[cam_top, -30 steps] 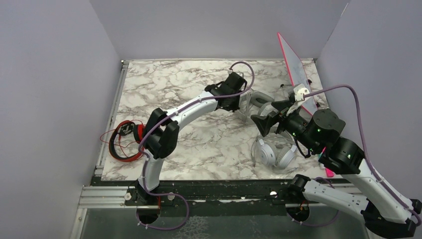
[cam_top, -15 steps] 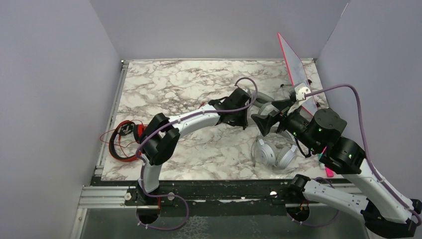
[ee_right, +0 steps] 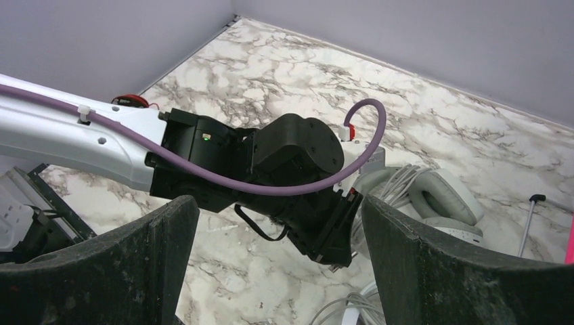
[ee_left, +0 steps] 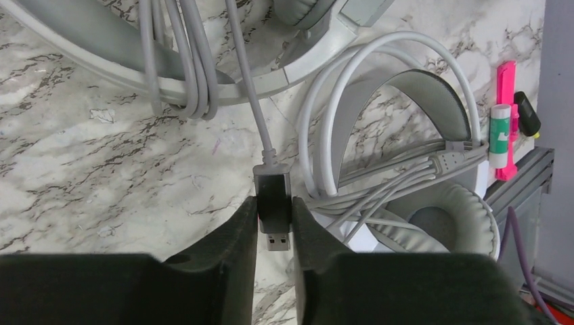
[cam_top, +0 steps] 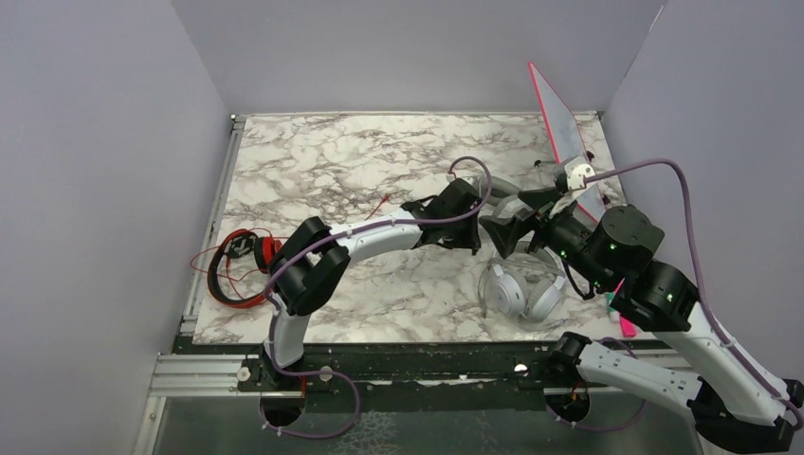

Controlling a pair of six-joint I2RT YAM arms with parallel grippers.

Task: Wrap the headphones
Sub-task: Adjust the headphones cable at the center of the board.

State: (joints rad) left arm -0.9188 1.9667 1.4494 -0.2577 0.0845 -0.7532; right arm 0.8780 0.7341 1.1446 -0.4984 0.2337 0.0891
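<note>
Left claw (ee_left: 274, 218) around flat black plug (ee_left: 273, 196)

Worktop (cam_top: 313, 152): white marble pattern with dark veins. Plain lilac-grey walls (cam_top: 95, 142) box it in on the left, back and right.

Clear panel with pink edge (cam_top: 567, 133) stands tilted in the far right corner, by the right wall.

Aluminium rail (cam_top: 204, 374) runs along the near edge, and a thinner strip (cam_top: 224, 190) runs along the left edge.

Left wrist view, at the worktop's edge: pink marker (ee_left: 506, 78), white tube with green label (ee_left: 499, 135) touching it, black pen with yellow tip (ee_left: 526, 114) just beside. All three lie roughly parallel, next to a grey rail (ee_left: 524, 177).

Right wrist view: thin grey rod with black tip (ee_right: 530, 223) lies flat on the marble at the right.
</note>
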